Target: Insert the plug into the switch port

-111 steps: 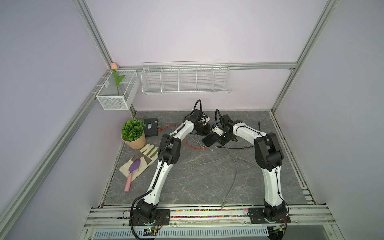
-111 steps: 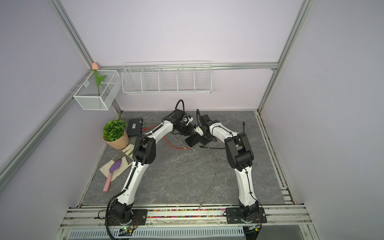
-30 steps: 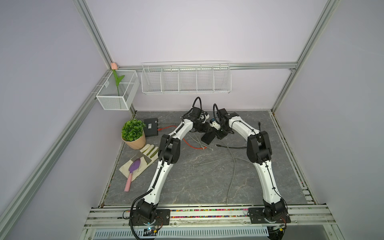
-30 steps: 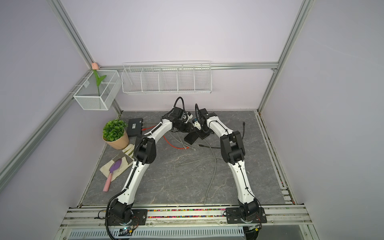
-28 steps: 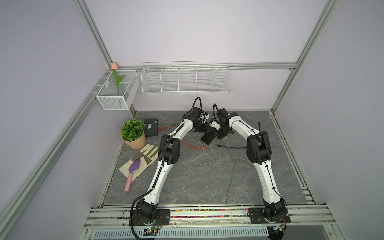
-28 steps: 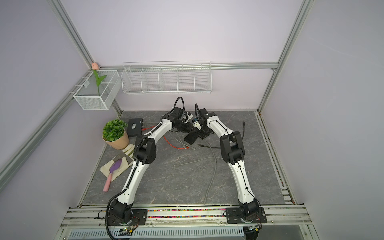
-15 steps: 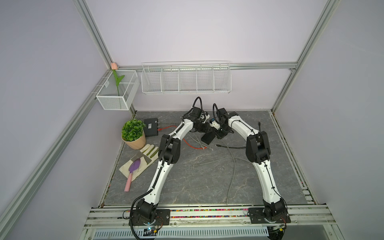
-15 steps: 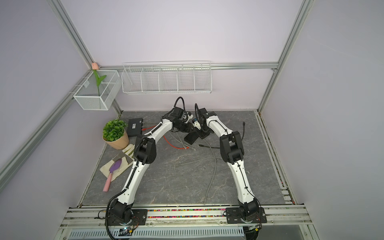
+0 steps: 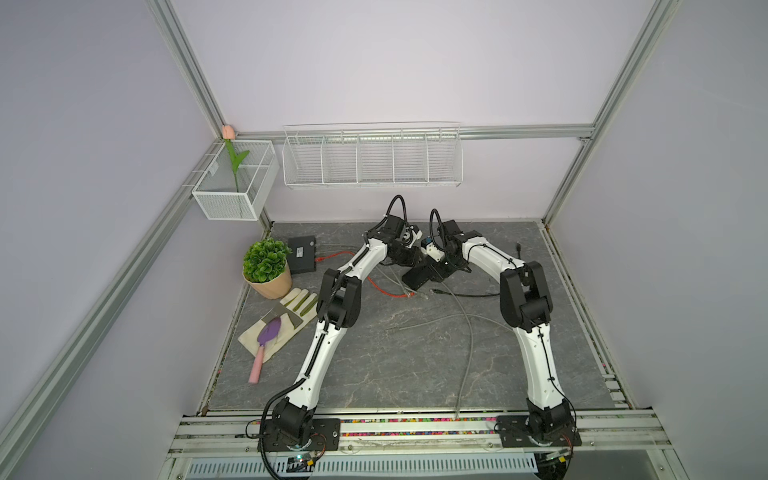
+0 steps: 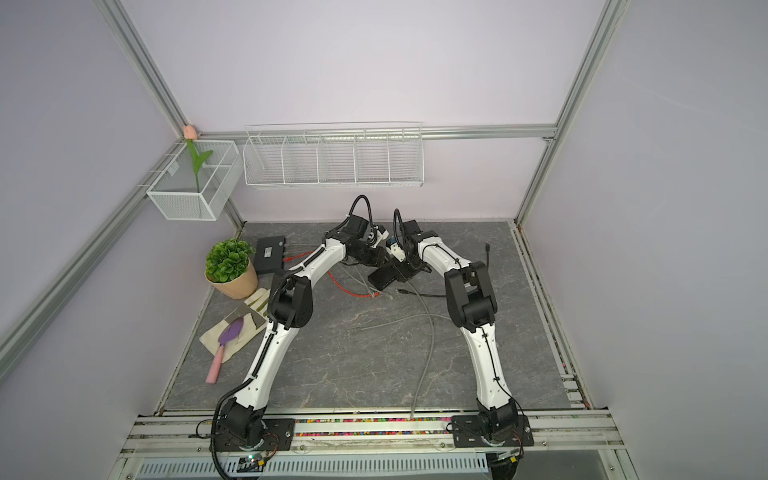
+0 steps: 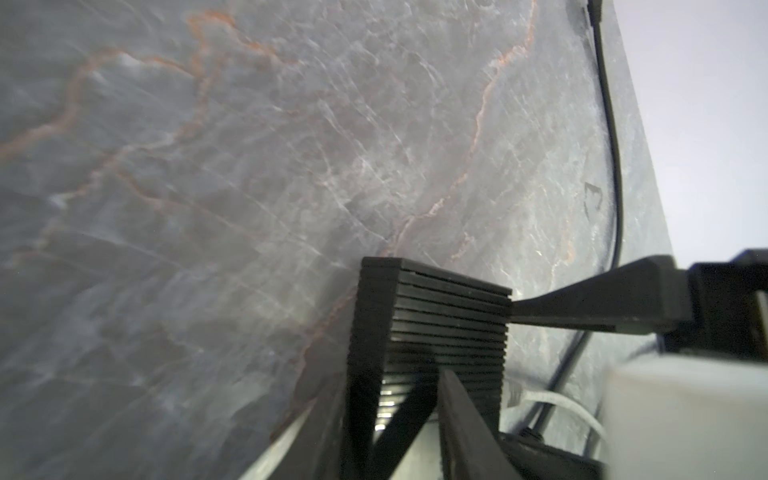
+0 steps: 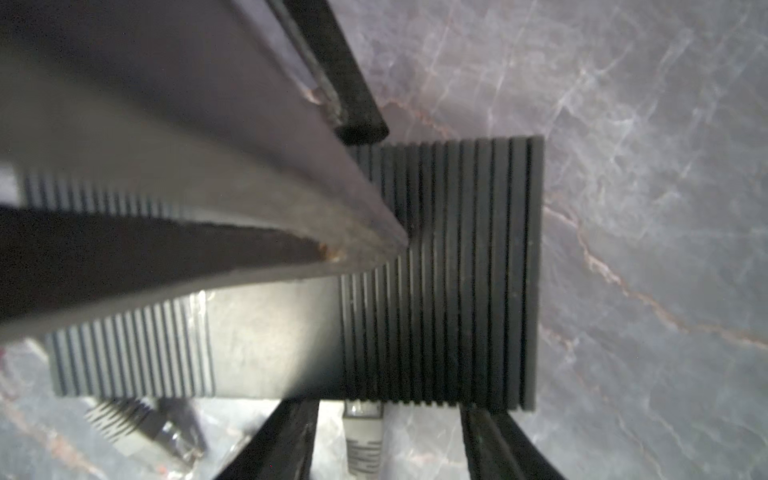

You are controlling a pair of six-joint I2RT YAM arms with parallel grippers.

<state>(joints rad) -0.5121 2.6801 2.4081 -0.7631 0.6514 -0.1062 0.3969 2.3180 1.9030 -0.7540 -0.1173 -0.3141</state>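
Note:
The switch (image 9: 419, 277) is a black ribbed box at the back middle of the table in both top views, also (image 10: 383, 277). My left gripper (image 11: 399, 386) is shut on the switch (image 11: 428, 324), one finger on each broad face. A grey-white plug (image 12: 363, 436) sits with its tip in a port on the switch's edge (image 12: 440, 270). My right gripper (image 12: 388, 411) is open around the plug, with table showing between the plug and each finger. One right finger (image 11: 602, 299) shows in the left wrist view, pointing at the switch's side.
A loose connector (image 12: 141, 428) lies beside the switch. A red cable (image 9: 386, 291), grey cables (image 9: 469, 332) and a black cable (image 9: 465, 294) trail in front of it. At the left stand a second black box (image 9: 302, 253), a potted plant (image 9: 268, 270) and a purple trowel (image 9: 268, 332).
My right gripper has opened and let go of the plug, which stays in the switch. My left arm has hardly moved in the last second, while the right arm has shifted a little to the right. The left grip on the switch is unchanged.

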